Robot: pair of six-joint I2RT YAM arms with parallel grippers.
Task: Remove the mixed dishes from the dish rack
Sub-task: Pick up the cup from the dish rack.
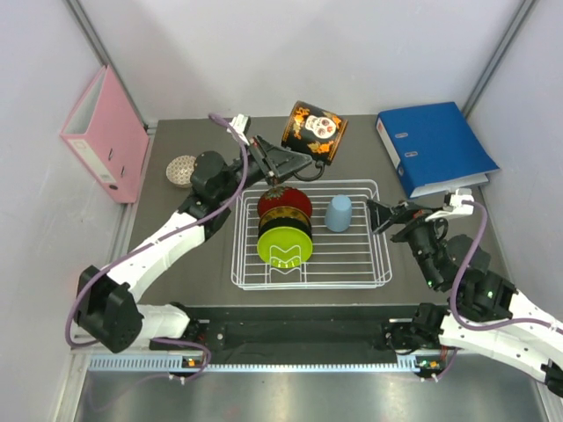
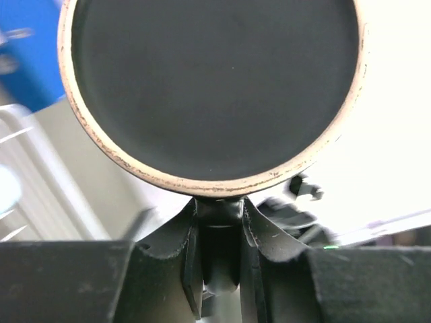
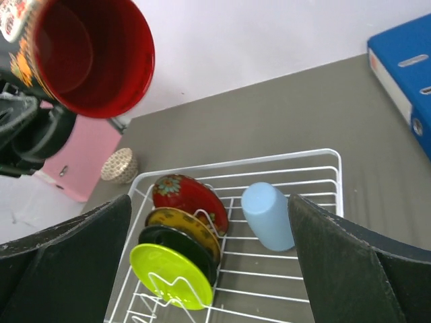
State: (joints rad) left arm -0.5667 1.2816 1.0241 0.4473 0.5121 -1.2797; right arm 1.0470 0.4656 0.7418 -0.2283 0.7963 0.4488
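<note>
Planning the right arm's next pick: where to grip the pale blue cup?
Probably across the side walls of the pale blue cup, from above and the right: it appears to stand mouth-down in the dish rack, closed end up, bowls close on its left.

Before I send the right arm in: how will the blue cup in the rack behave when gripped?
The blue cup looks smooth and slightly tapered, so a grip may slide along it. It is taller than wide and sits on bare rack wires, so a nudge could tip or roll it. Probably light, being small.
</note>
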